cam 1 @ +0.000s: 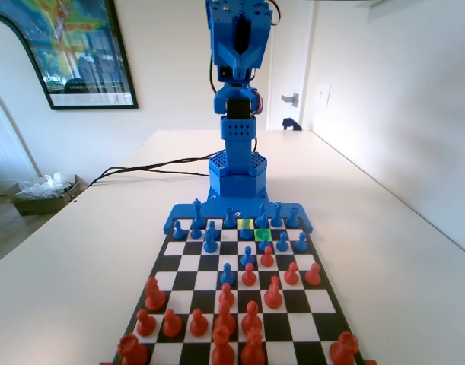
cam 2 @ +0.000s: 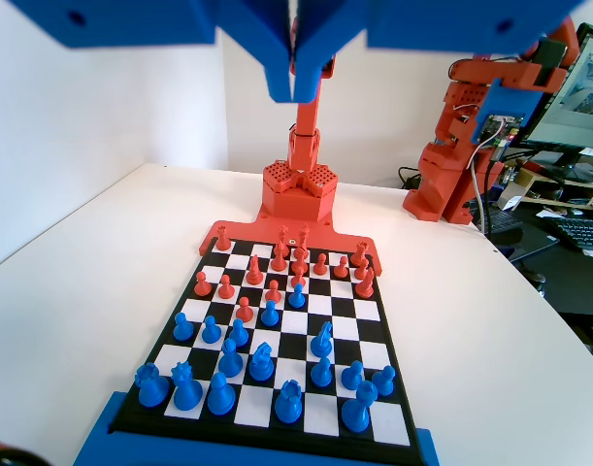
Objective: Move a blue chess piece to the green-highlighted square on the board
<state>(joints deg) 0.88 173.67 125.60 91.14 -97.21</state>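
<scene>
The board lies lengthwise, with blue pieces at its far end and orange-red ones near the camera in the fixed view. The green-highlighted square is in the second rank from the blue rim, right of centre, and a blue pawn stands at its near edge. A paler yellow-green square lies diagonally behind it. The blue arm is folded upright behind the board. In the wrist view my gripper hangs high above the board, its jaws pressed together with nothing between them.
Two blue pawns are advanced toward mid-board, close to orange-red pawns. Orange-red pieces crowd the near ranks in the fixed view. A white table surrounds the board, and black cables run behind it on the left.
</scene>
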